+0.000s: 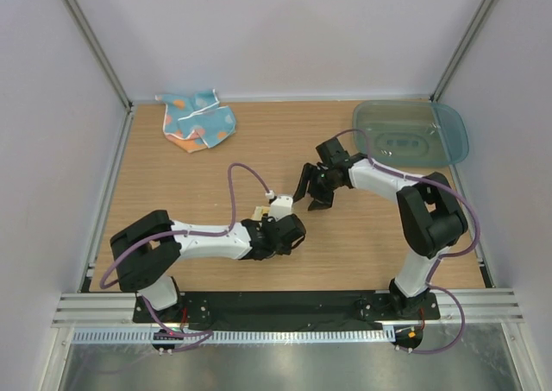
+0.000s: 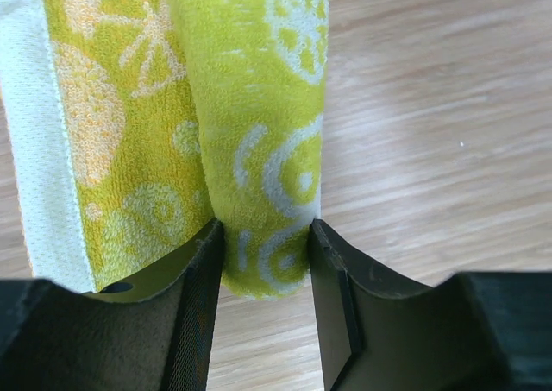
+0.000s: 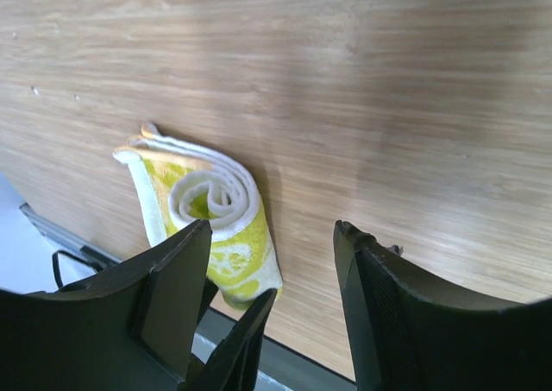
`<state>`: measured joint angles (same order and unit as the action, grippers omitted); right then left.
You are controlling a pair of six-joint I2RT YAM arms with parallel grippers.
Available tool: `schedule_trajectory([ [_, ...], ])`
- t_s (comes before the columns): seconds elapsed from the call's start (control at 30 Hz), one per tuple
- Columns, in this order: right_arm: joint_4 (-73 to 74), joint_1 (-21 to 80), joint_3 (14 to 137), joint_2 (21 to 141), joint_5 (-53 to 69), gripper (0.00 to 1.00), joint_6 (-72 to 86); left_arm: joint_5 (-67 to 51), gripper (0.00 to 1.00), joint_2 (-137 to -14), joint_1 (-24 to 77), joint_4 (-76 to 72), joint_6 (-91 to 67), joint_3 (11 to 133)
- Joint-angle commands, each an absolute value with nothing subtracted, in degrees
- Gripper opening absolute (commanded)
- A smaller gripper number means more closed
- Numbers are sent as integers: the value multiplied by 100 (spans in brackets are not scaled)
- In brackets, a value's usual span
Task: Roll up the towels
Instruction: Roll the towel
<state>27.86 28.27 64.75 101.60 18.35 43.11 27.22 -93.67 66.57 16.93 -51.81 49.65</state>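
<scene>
Nearest me, at the middle of the wooden table [image 1: 362, 253], my left pincer [image 2: 264, 236] is clenched on the yellow towel [image 2: 250, 106]. One finger presses each side of the end of the roll. The towel is lime yellow with white and orange circles and a white hem. It is wound into a tight roll, and a flat flap lies against the roll's left side. I judge that I pinch the end so the coil cannot spring open while it sits on the bare wood.

Just beyond, a little to the right, my right pincer [image 3: 274, 236] hangs above the table with its fingers spread and nothing between them. Its own camera shows the white spiral of the roll's other end lying beside its left finger, not inside the gap. It seems placed there to tuck or steady that end if the roll loosens.

Farther off, at the far left corner, the blue towel [image 1: 198, 122] lies in a crumpled heap, light blue with orange and white shapes, not yet rolled. At the far right sits a see-through teal tray [image 1: 431, 119], well apart from both towels. By my reckoning one towel is nearly done and the other is untouched.
</scene>
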Motion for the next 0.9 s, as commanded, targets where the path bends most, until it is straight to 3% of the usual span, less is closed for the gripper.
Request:
schedule_trajectory([
  [0.0,2339,2760,6101,9782,2415,65,4131,1655,45,-9501,6566,1626,-4756,4755],
  [0.2,1204,2768,5520,9799,2971,63,4342,1152,45,-9694,6486,1942,-4122,5054],
  [0.33,1519,2769,5590,9879,2595,57,4114,1046,44,-9659,6407,2065,-3999,5045],
  [0.47,1977,2760,5441,9739,2024,44,3903,906,44,-9519,6188,2101,-3903,4922],
  [0.63,2407,2760,5134,9431,1565,41,3841,844,44,-9483,6082,2320,-3613,4904],
  [0.7,2530,2769,5115,9273,1442,42,3841,791,41,-9527,6082,2346,-3560,4930],
  [0.87,2637,2628,5264,8764,1073,69,3928,633,23,-9668,6082,2338,-3498,5010],
])
